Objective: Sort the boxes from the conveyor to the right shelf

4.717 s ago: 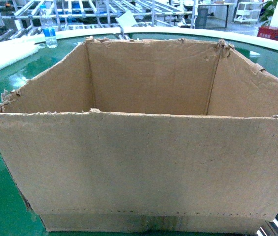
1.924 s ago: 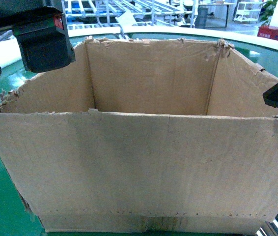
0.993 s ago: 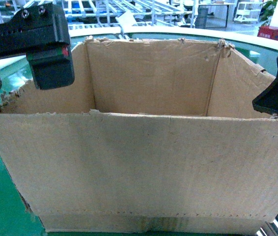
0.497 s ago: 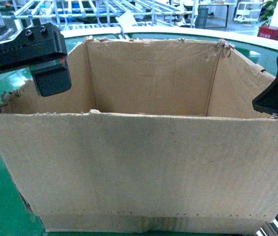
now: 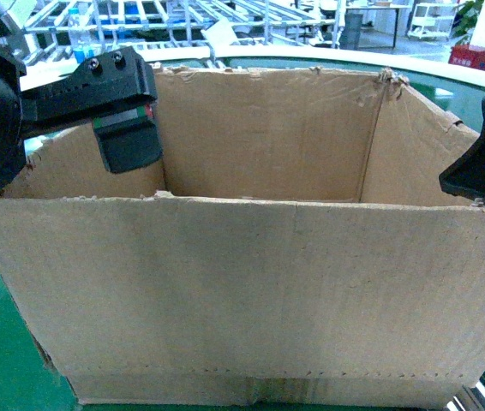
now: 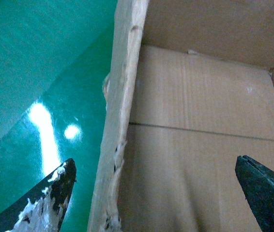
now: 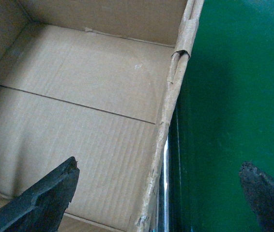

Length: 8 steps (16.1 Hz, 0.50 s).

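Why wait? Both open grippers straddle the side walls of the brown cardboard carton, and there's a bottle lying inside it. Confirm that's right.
Not quite. The brown cardboard carton is empty: both wrist views show only its bare floor. The rest stands: the left gripper and right gripper each straddle a side wall, jaws open.

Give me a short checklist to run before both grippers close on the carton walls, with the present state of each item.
1. Left gripper open and straddling the carton left wall, one finger outside, one inside: ok.
2. Right gripper open and straddling the right wall: ok.
3. Carton interior free of loose items: ok in the part both wrist views show.
4. Wall edges sound enough to clamp: not ok, the rims are ragged and torn at both grip spots.
5. Fingers low enough over the rim for a firm bite: cannot tell.
6. Carton sits flat on the conveyor: cannot tell, the base is mostly hidden.
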Tool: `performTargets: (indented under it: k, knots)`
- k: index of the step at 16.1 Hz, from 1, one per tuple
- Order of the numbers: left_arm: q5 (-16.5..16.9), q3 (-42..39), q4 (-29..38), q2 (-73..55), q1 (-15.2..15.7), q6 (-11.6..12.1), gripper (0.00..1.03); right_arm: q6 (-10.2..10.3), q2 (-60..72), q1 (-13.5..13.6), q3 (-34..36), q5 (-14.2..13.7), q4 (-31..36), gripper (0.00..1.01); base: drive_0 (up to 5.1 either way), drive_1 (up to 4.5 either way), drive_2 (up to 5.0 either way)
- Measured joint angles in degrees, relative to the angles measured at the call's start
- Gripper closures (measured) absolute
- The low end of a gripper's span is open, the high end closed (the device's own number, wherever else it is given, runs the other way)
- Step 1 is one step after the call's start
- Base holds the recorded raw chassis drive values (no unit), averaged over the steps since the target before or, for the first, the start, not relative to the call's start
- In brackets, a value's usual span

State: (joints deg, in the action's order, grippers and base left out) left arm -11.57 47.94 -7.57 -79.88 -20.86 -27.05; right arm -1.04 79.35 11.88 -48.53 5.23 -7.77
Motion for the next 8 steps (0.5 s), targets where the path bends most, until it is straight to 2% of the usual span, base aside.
performTargets:
  k: [1,4,5,8]
  knots:
    - [1.86,0.0,-0.94,0.11,0.02,-0.2,0.05,0.0,0.0,-0.02,0.0,0.02,-0.02,0.03,0.0,0.0,0.0]
    - [2.38,0.0,-0.7,0.44,0.02,-0.83,0.05,0.02,0.0,0.0,0.0,0.04,-0.02,0.06,0.0,0.0,0.0]
    - [2.43,0.0,-0.68,0.44,0.02,-0.9,0.09,0.02,0.02,0.02,0.0,0.39,-0.04,0.16,0.0,0.0,0.0]
    - [2.43,0.0,-0.7,0.44,0.02,-1.03,0.42,0.0,0.04,0.11,0.0,0.83,-0.07,0.49,0.0,0.0,0.0]
